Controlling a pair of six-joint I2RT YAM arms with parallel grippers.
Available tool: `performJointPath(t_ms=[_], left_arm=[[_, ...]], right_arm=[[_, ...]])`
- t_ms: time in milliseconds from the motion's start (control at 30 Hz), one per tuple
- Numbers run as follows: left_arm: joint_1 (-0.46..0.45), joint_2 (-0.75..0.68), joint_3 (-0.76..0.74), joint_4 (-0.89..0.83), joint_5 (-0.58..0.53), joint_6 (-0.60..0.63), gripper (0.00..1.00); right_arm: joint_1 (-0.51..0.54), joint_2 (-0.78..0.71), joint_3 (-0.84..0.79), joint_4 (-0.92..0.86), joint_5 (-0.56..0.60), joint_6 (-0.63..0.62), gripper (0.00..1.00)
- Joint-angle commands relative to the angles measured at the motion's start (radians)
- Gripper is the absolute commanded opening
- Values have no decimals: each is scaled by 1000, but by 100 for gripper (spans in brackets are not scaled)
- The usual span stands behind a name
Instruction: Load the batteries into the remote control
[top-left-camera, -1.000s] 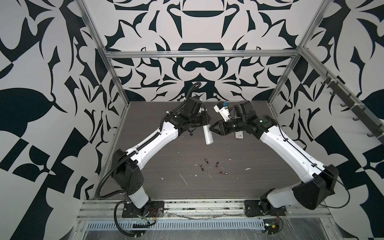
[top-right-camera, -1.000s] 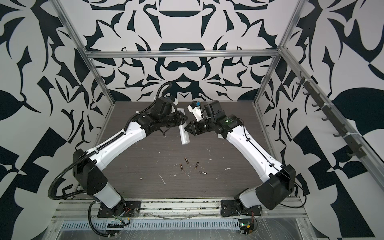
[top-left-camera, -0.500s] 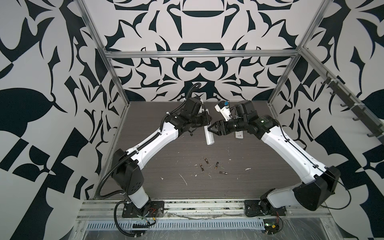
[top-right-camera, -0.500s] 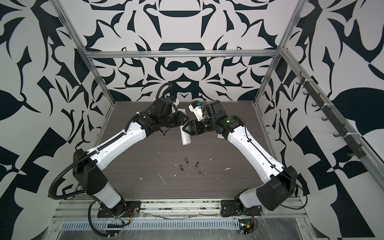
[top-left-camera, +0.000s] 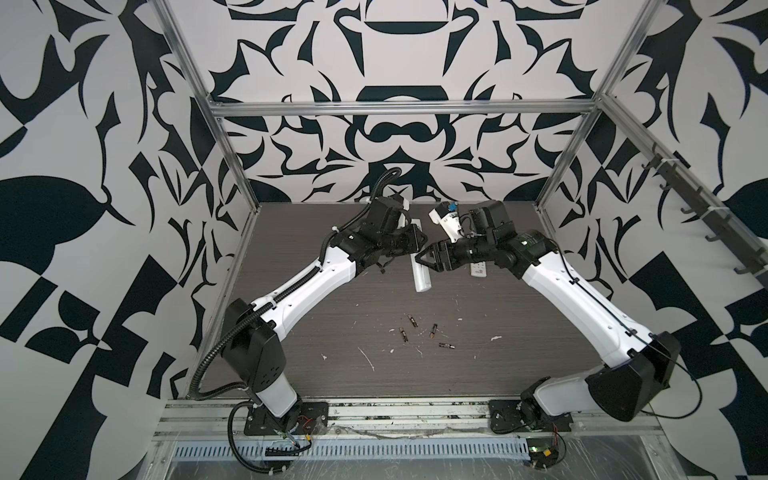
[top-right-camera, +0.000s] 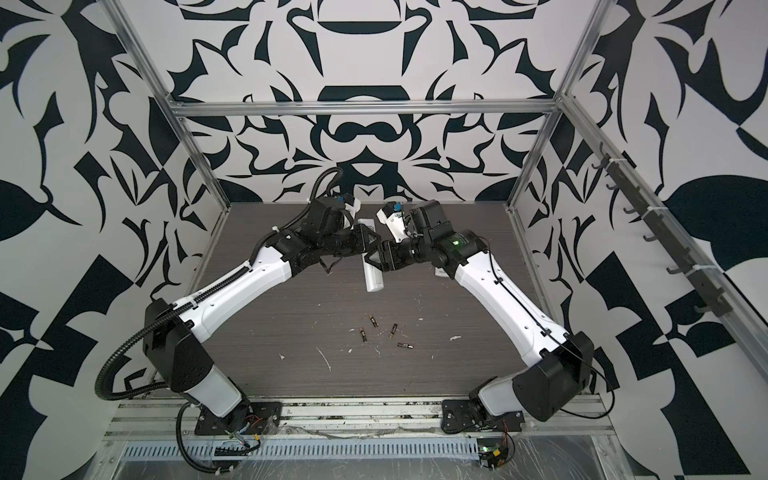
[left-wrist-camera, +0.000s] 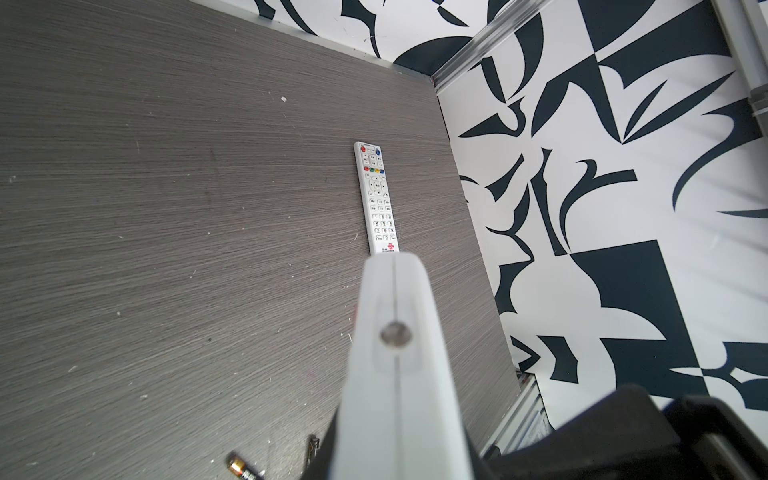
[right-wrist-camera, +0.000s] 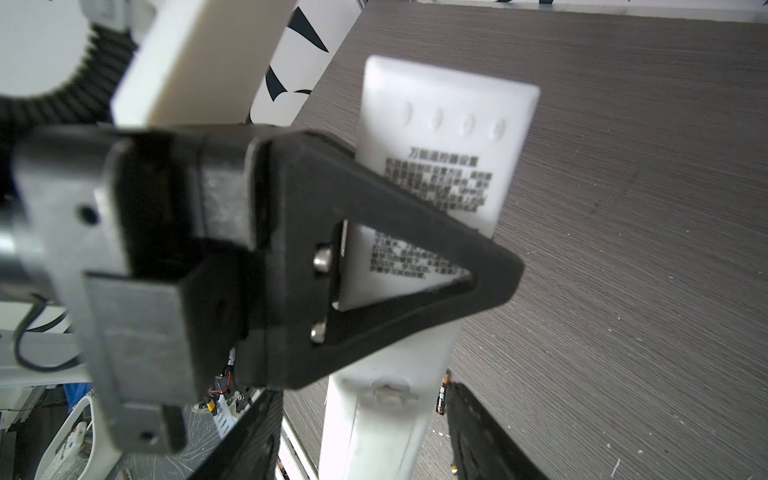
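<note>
Four dark batteries (top-left-camera: 412, 321) lie scattered; the white remote (top-left-camera: 420, 276) hangs tilted.

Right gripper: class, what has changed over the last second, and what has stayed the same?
The right gripper has spread its jaws, nearly shut a second ago; they now stand open either side of the long white plastic remote. The left gripper stays clamped on that remote, and the four small dark gold-banded batteries lie unmoved on the grey wood-grain table.
</note>
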Motion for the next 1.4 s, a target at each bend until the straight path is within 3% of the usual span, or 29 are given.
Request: performJointPath(t_ms=[0, 300, 633, 1067, 1367], left_arm=[[-3, -39, 4, 19, -13, 8, 0], [-3, -33, 14, 9, -29, 5, 0], [-8, -33, 17, 14, -25, 5, 0], [-7, -21, 31, 29, -24, 0, 0], [-8, -23, 30, 22, -27, 0, 0]], right_arm=[[3, -6, -4, -4, 21, -14, 67], [2, -22, -35, 41, 30, 17, 72], [2, -4, -57, 79, -1, 30, 56], [2, -21, -87, 78, 32, 11, 51], [-15, -28, -111, 106, 14, 26, 42]])
